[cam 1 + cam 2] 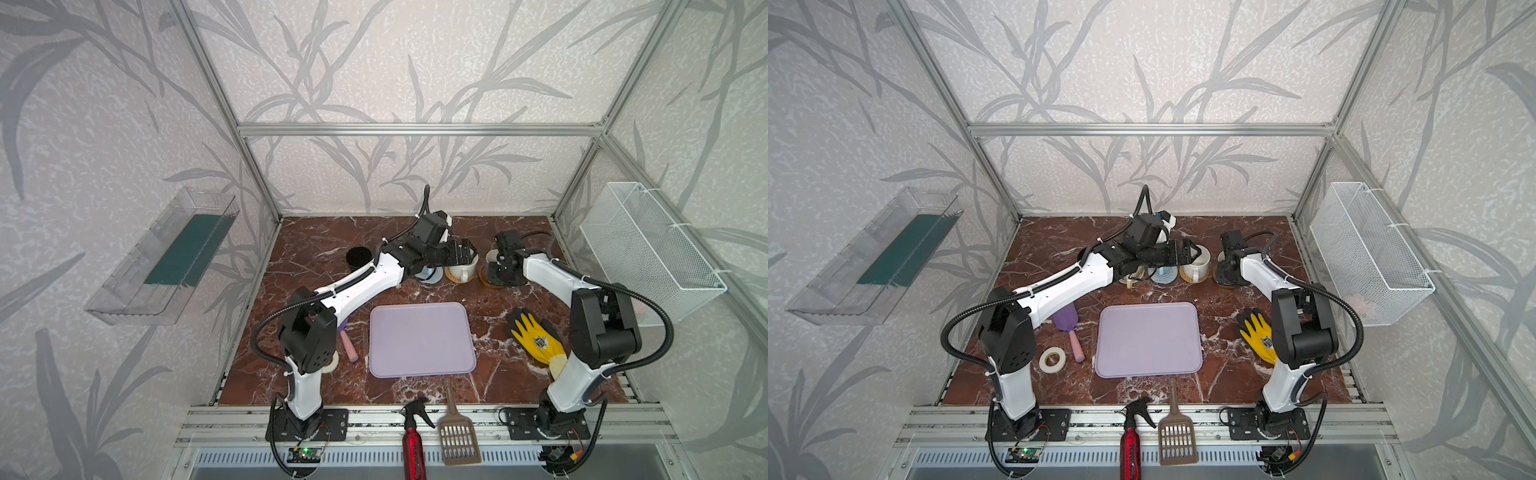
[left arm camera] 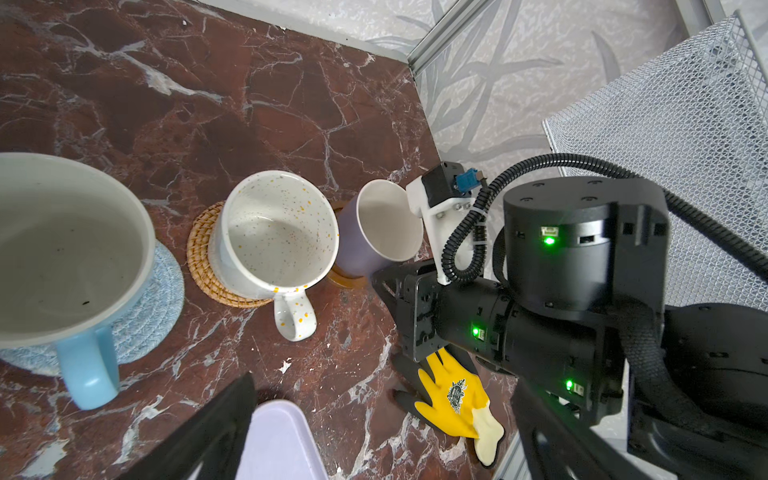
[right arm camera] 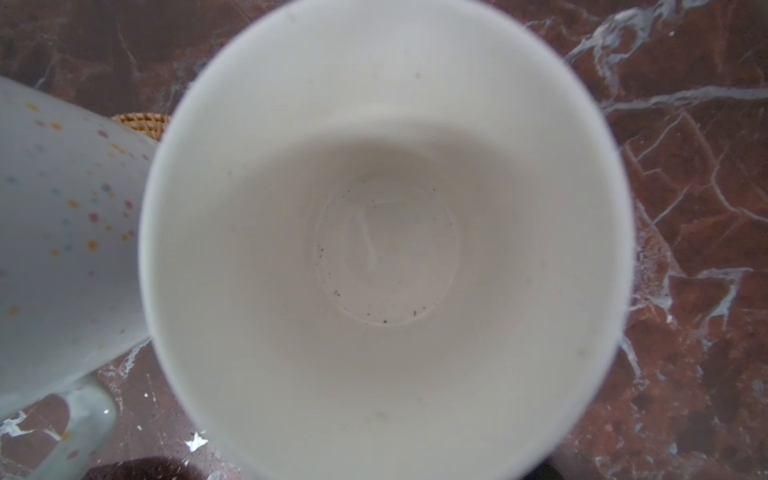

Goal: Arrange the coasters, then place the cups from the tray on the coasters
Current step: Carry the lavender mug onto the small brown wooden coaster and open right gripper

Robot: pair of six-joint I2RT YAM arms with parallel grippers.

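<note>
Zero cups left on the tray [image 1: 422, 340]: it sits bare at the front-middle of the table in both top views, so I read this as the last placement. My right gripper [image 1: 500, 274] is down at the far right end of the row w/ jaws closed tight. From the left wrist cam it looks clamped on the handle side of the lavender mug [image 2: 376, 232]; the handle itself is hidden, so that's my read, not a sure thing. The mug sits over the brown wooden coaster [image 2: 347, 281], only a sliver of wood showing; can't tell if the base is fully down or a touch tilted. The right wrist cam just stares into its white inside. Just beside it, the white speckled mug [image 2: 274, 232] is on the tan rattan coaster [image 2: 199, 253], then the light blue mug [image 2: 66, 249] on the grey-blue woven coaster [image 2: 164, 299]. The black mug [image 1: 358, 257] stands at the far left end; the beige mug [image 1: 1130, 279] is mostly under my left arm, and I can't make out the coasters there. My left gripper [image 1: 467, 252] hangs above the white and blue mugs, jaws wide apart, holding nothing. Next, imo: confirm the lavender base is flat on the wood, open the right jaws, back off w/o snagging the handle or bumping the white mug, since the gap there is v. slim. Then lift the left arm clear.
</note>
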